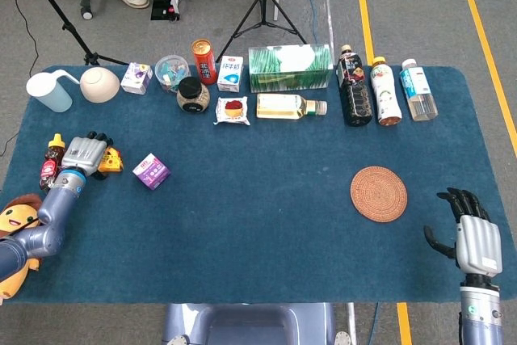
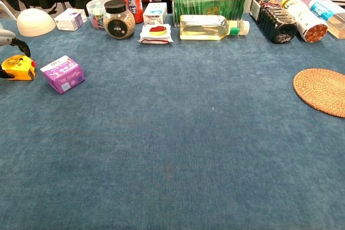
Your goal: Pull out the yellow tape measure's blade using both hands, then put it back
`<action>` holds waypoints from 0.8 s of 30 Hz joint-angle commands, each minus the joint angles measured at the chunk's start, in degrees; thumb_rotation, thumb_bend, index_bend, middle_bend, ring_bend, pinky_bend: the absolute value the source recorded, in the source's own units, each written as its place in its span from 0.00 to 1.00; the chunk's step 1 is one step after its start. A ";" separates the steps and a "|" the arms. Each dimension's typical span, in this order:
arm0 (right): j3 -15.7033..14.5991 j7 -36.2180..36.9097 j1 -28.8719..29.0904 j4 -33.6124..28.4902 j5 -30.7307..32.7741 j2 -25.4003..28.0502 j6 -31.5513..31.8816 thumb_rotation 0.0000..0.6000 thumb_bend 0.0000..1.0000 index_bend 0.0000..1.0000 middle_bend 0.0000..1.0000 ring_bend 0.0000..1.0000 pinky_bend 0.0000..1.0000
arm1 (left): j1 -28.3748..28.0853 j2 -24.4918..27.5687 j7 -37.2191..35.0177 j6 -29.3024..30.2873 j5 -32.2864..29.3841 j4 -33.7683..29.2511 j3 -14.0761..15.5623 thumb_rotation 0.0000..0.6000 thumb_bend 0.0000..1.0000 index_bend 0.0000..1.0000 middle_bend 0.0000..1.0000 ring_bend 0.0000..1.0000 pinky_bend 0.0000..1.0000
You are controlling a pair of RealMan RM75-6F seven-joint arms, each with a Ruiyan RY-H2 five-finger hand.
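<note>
The yellow tape measure (image 1: 111, 161) (image 2: 16, 67) lies on the blue table near its left edge. My left hand (image 1: 84, 153) is laid over its left part. In the chest view a fingertip (image 2: 22, 48) lies against the top of the case and the thumb shows at its near left side, so the hand grips it while it rests on the cloth. No blade is pulled out. My right hand (image 1: 472, 236) hovers at the table's near right corner with its fingers apart and nothing in it. The chest view does not show it.
A purple box (image 1: 151, 171) lies just right of the tape measure and a small red bottle (image 1: 52, 159) just left of my left hand. A woven coaster (image 1: 379, 194) lies near my right hand. Bottles, jars, boxes, a bowl (image 1: 99, 84) and a cup (image 1: 48, 91) line the far edge.
</note>
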 commanded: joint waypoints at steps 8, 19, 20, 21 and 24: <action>0.11 -0.36 -0.06 -0.20 0.33 -0.05 0.07 0.90 0.33 0.23 0.18 0.12 0.24 | 0.18 -0.99 -0.35 -1.46 0.78 2.33 -0.45 1.00 0.26 0.25 0.15 0.09 0.30; 0.38 -1.02 -0.08 -0.76 0.81 -0.17 0.31 0.90 0.33 0.23 0.17 0.12 0.24 | 0.25 -1.89 -1.82 -2.34 2.41 3.85 -1.46 1.00 0.33 0.40 0.27 0.22 0.35; 0.42 -1.02 -0.06 -0.74 0.89 -0.17 0.28 0.91 0.33 0.23 0.17 0.12 0.24 | 0.31 -1.88 -2.05 -2.18 2.65 3.86 -1.62 1.00 0.33 0.42 0.29 0.24 0.36; 0.47 -0.92 -0.02 -0.70 0.96 -0.18 0.19 0.90 0.33 0.23 0.17 0.12 0.24 | 0.40 -1.79 -2.44 -1.90 2.93 3.77 -1.92 1.00 0.34 0.44 0.31 0.26 0.38; 0.54 -0.69 0.03 -0.56 0.90 -0.17 0.14 0.91 0.33 0.23 0.17 0.12 0.24 | 0.62 -1.43 -3.21 -1.03 3.93 3.23 -2.50 1.00 0.34 0.50 0.36 0.31 0.41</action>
